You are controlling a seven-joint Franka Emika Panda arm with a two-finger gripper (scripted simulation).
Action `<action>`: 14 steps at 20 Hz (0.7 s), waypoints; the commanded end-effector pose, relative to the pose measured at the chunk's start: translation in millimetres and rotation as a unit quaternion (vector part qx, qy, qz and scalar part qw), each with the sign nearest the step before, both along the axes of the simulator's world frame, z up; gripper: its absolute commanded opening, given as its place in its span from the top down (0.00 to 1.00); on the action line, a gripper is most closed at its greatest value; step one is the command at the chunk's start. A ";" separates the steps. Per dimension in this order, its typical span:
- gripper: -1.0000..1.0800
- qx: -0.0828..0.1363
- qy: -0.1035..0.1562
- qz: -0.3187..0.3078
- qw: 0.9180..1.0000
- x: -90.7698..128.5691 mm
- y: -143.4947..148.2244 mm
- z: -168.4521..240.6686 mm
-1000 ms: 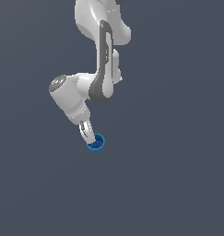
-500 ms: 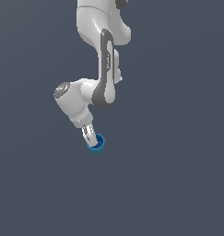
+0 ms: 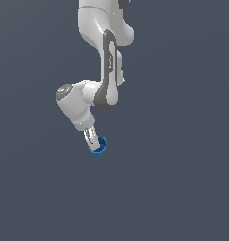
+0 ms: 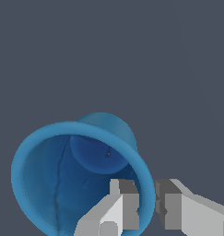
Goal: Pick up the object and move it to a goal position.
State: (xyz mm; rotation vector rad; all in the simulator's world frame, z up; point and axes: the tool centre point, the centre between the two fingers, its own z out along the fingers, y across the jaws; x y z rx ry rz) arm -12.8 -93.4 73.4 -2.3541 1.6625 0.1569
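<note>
The bright-blue cup [image 3: 99, 147] sits at the tip of my gripper [image 3: 92, 139], a little below the middle of the exterior view. In the wrist view the cup [image 4: 58, 175] is close up and tilted, its darker inside facing the camera. My gripper [image 4: 147, 203] is shut on the cup's thin rim, with one finger [image 4: 125, 203] inside the cup and the other finger [image 4: 175, 205] outside it. I cannot tell whether the cup rests on the ground or hangs above it.
A plain dark grey-blue surface [image 3: 182, 188] fills both views. My white arm [image 3: 104, 70] comes down from the top of the exterior view. No goal marker shows.
The arm's upper links and elbow have shifted slightly to the exterior view's right. The gripper and the cup have stayed at almost the same spot.
</note>
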 end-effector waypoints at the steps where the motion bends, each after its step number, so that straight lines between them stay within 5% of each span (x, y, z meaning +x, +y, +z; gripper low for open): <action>1: 1.00 0.000 0.000 0.000 1.000 0.6 0.7 1.0; 14: 1.00 -0.001 0.000 0.000 1.000 34.4 37.8 57.7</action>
